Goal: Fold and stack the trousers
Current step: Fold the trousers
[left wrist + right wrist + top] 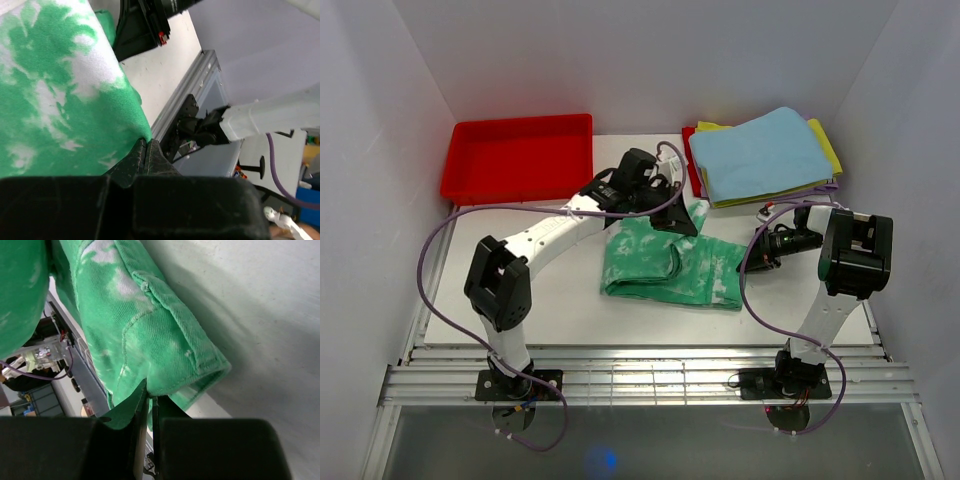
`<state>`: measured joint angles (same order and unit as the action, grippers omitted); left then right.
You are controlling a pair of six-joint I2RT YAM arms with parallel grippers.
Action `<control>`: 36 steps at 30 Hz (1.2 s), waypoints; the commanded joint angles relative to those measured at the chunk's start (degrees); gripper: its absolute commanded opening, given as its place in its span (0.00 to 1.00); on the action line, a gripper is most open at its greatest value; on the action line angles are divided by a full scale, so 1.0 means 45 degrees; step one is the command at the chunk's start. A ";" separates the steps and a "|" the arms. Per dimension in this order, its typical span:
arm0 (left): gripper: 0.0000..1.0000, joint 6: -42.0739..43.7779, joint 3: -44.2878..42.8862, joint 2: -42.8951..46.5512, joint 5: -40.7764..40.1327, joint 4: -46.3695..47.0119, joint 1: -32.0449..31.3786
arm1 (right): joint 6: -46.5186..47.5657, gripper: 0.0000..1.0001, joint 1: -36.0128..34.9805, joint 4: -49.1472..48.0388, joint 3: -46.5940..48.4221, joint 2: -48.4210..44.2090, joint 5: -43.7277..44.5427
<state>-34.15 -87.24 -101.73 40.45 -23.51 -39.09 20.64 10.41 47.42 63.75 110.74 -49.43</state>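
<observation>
Where the table meets the far left wall, a red tray lies apart from everything else. From the left base the left arm stretches across to mid-table, and the left gripper sits at the far edge of the trousers. In the left wrist view its jaws are pressed together with almost no gap. The trousers' edge runs down into the spot where they meet, so it looks pinched on the fabric.

The trousers lie at the middle of the table, between the two grippers. They are folded into a rough band running left to right, with a small flap raised at the far edge beside the left gripper.

The right gripper is at the trousers' right end, pointing left. In the right wrist view its jaws are likewise nearly closed, with green fabric caught between them. A thick, seamed fold of the trousers sits just beyond the tips.

At the far right, close to the trousers, a blue cloth rests on a yellow cloth.
</observation>
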 commanded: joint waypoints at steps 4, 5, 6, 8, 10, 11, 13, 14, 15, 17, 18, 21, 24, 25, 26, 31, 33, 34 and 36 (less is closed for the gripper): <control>0.00 -0.1217 -0.2174 -0.1042 -0.4551 -0.0790 -0.1956 | -0.0271 0.08 -0.0088 -0.0284 -0.0181 -0.0058 -0.1164; 0.00 -0.1277 -0.2214 -0.1180 -0.4709 -0.0792 -0.2209 | -0.0271 0.08 -0.0088 -0.0264 -0.0181 -0.0038 -0.1203; 0.00 -0.1355 -0.2253 -0.1278 -0.4923 -0.0753 -0.2366 | -0.0310 0.08 -0.0088 -0.0264 -0.0181 0.0039 -0.1242; 0.00 -0.1492 -0.2312 -0.1551 -0.5081 -0.0772 -0.2736 | -0.0330 0.08 -0.0088 -0.0303 -0.0220 0.0079 -0.1320; 0.00 -0.1629 -0.2371 -0.1708 -0.5374 -0.0753 -0.2972 | -0.0388 0.08 -0.0088 -0.0420 -0.0279 0.0118 -0.1379; 0.00 -0.1746 -0.2429 -0.1902 -0.5471 -0.0791 -0.3186 | -0.0408 0.08 -0.0088 -0.0420 -0.0298 0.0137 -0.1398; 0.00 -0.1824 -0.2663 -0.2118 -0.5725 -0.0850 -0.3363 | -0.0408 0.08 -0.0088 -0.0479 -0.0357 0.0138 -0.1418; 0.00 -0.1864 -0.2741 -0.2332 -0.5842 -0.0850 -0.3538 | -0.0427 0.08 -0.0088 -0.0498 -0.0396 0.0138 -0.1418; 0.00 -0.1903 -0.2819 -0.2469 -0.5882 -0.0870 -0.3617 | -0.0427 0.08 -0.0088 -0.0537 -0.0416 0.0118 -0.1418; 0.00 -0.2000 -0.3131 -0.2723 -0.5999 -0.0851 -0.3792 | -0.0447 0.08 -0.0088 -0.0596 -0.0513 0.0060 -0.1379; 0.00 -0.2117 -0.3210 -0.2957 -0.6058 -0.0831 -0.3832 | -0.0466 0.08 -0.0088 -0.0615 -0.0571 0.0040 -0.1360; 0.00 -0.2273 -0.3659 -0.3464 -0.6175 -0.0831 -0.3950 | -0.0486 0.08 -0.0107 -0.0694 -0.0708 -0.0058 -0.1340; 0.00 -0.2390 -0.4186 -0.3876 -0.6176 -0.0792 -0.4028 | -0.0525 0.08 -0.0107 -0.0791 -0.0826 -0.0155 -0.1301; 0.00 -0.2411 -0.4303 -0.4148 -0.6118 -0.0772 -0.4067 | -0.0525 0.08 -0.0107 -0.0811 -0.0845 -0.0155 -0.1301; 0.00 -0.2411 -0.4536 -0.4286 -0.6040 -0.0753 -0.4164 | -0.0544 0.08 -0.0107 -0.0850 -0.0865 -0.0175 -0.1301; 0.00 -0.2449 -0.4734 -0.5027 -0.6020 -0.0578 -0.4399 | -0.0662 0.08 -0.0127 -0.0948 -0.0904 -0.0233 -0.1281; 0.00 -0.2527 -0.4637 -0.5243 -0.6154 -0.0577 -0.4399 | -0.0681 0.08 -0.0107 -0.0967 -0.0865 -0.0273 -0.1242; 0.00 -0.2547 -0.4617 -0.5302 -0.6214 -0.0558 -0.4399 | -0.0720 0.08 -0.0107 -0.0967 -0.0865 -0.0292 -0.1242; 0.00 -0.2431 -0.4559 -0.5517 -0.6157 -0.0460 -0.4380 | -0.0740 0.08 -0.0107 -0.0948 -0.0826 -0.0351 -0.1184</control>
<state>-44.25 -106.13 -126.54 12.62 -28.01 -58.33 17.91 10.37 43.05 60.14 110.87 -53.84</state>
